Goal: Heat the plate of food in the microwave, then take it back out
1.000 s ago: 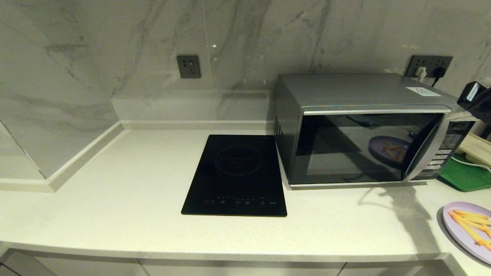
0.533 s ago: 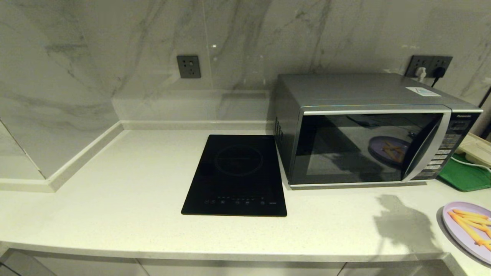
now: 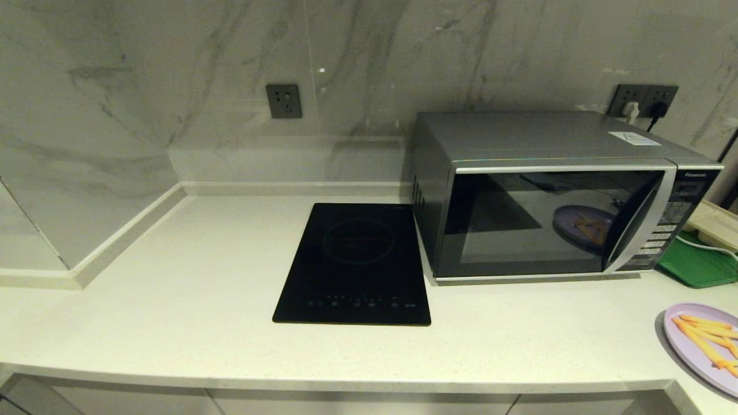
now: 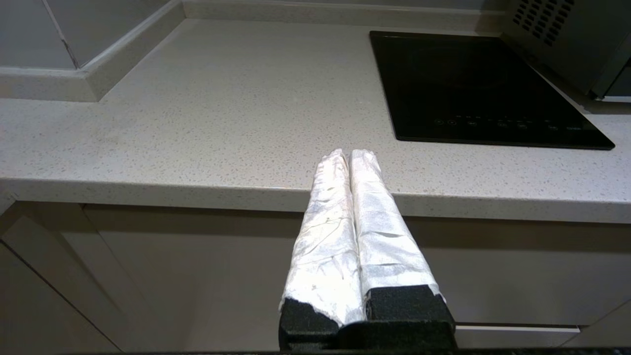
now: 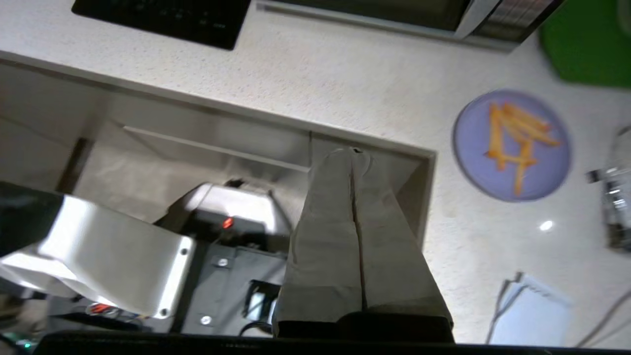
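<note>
The plate of food (image 3: 700, 346), pale lilac with orange-yellow fries, lies on the counter at the far right, in front of the microwave; the right wrist view also shows the plate (image 5: 512, 145). The silver microwave (image 3: 553, 144) stands at the back right with its dark glass door shut, and the glass mirrors the plate. Neither gripper shows in the head view. My right gripper (image 5: 354, 153) is shut and empty, off the counter's front corner and apart from the plate. My left gripper (image 4: 349, 154) is shut and empty, parked low before the counter's front edge.
A flat black induction hob (image 3: 354, 262) lies left of the microwave. A green tray (image 3: 700, 265) with a whitish object on it sits right of the microwave. Wall sockets (image 3: 643, 99) with plugs are behind it. A metallic object (image 5: 618, 207) stands beyond the plate.
The right arm, seen one second ago at the microwave's upper right by the button panel, has pulled out of the head view. Its shadow slid across the counter and vanished.
</note>
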